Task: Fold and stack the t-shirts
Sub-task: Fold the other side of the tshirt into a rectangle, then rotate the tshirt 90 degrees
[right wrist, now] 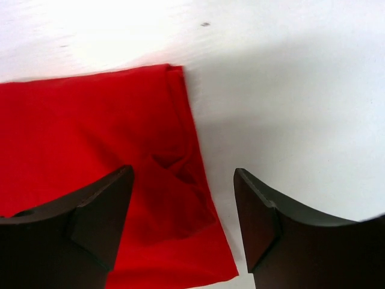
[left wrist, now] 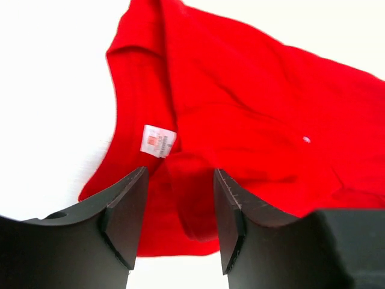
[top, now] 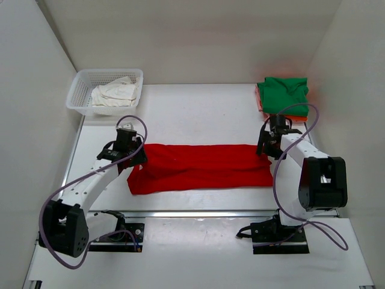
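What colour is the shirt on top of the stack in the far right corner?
The top shirt is green; the top external view shows it best.

White table, plain white walls

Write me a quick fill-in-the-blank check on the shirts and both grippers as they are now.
1. The bright red fabric t-shirt lies folded in a long strip, its white label at the ____ gripper's end.
2. The left gripper and right gripper both have jaws ____.
3. The crumpled off-white fabric t-shirt lies ____ the white plastic mesh basket.
Missing words: left; open; inside.
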{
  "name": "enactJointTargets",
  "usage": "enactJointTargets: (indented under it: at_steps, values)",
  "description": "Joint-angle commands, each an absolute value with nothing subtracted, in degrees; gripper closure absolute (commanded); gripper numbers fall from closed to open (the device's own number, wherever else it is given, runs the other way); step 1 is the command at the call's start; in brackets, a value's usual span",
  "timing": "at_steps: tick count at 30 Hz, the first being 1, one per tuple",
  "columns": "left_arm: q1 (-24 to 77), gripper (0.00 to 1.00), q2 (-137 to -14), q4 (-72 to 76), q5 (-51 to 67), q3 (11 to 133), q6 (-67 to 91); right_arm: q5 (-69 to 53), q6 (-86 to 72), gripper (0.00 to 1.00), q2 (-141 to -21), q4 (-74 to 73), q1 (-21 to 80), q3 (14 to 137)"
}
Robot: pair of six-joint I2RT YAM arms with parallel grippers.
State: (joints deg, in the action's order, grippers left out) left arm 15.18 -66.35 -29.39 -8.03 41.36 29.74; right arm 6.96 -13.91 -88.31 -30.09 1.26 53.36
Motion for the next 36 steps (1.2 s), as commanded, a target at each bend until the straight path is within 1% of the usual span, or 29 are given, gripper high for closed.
enactJointTargets:
  at_steps: [1, 5, 9, 12, 14, 17, 19, 21, 23, 26, 29, 31, 34, 35, 36]
  values:
    - [18.2, 0.42, -62.9, -33.5, -13.0, 46.0, 28.7, 10.6, -12.4, 0.36, -84.0, -29.0, 4.3, 55.3]
    - [18.9, 0.41, -57.3, -37.5, -10.7, 48.2, 30.4, 7.7, -9.9, 0.38, -82.2, -22.6, 6.4, 55.0]
    - [20.2, 0.41, -53.4, -38.5, -10.8, 49.8, 31.9, 4.2, -10.3, 0.38, -85.4, -22.4, 7.9, 56.8]
    - [17.9, 0.44, -52.3, -37.2, -3.9, 48.1, 32.7, 1.9, -10.7, 0.38, -87.8, -21.9, 9.3, 57.0]
    - [19.4, 0.45, -53.6, -36.9, -0.4, 46.0, 33.9, 0.9, -10.7, 0.39, -89.4, -21.6, 9.8, 57.0]
    - [23.3, 0.48, -56.5, -31.7, -1.2, 38.8, 36.1, -1.8, -11.1, 0.40, -92.5, -20.7, 10.0, 57.3]
    - [23.3, 0.48, -60.8, -26.7, -0.5, 34.6, 37.0, -2.2, -11.4, 0.40, -94.4, -21.0, 10.1, 58.1]
    - [23.8, 0.48, -69.2, -23.3, -1.9, 34.9, 36.6, -1.2, -12.4, 0.40, -95.8, -22.3, 10.1, 59.0]
    - [25.5, 0.48, -76.2, -22.9, -6.0, 38.1, 35.9, -0.9, -14.5, 0.40, -96.5, -24.9, 10.0, 58.7]
    - [25.6, 0.47, -88.8, -24.6, -7.3, 47.3, 34.0, -0.2, -18.9, 0.40, -94.8, -28.9, 11.1, 57.0]
    - [25.0, 0.50, -103.2, -28.0, -5.6, 62.2, 30.9, 0.0, -22.8, 0.40, -91.3, -30.9, 13.1, 53.4]
    - [25.0, 0.52, -108.6, -29.5, -5.5, 70.4, 30.2, -0.1, -26.3, 0.39, -88.9, -31.8, 15.7, 50.7]
    - [25.0, 0.54, -117.7, -34.7, -5.5, 89.6, 28.0, -1.6, -31.0, 0.41, -82.5, -31.1, 20.2, 46.2]
    - [24.8, 0.53, -122.2, -38.1, -6.1, 93.2, 26.2, -1.8, -33.2, 0.41, -81.2, -31.3, 22.9, 44.6]
    - [24.6, 0.53, -124.1, -40.1, -6.1, 101.3, 25.0, -2.0, -34.2, 0.42, -79.6, -30.4, 24.2, 43.8]
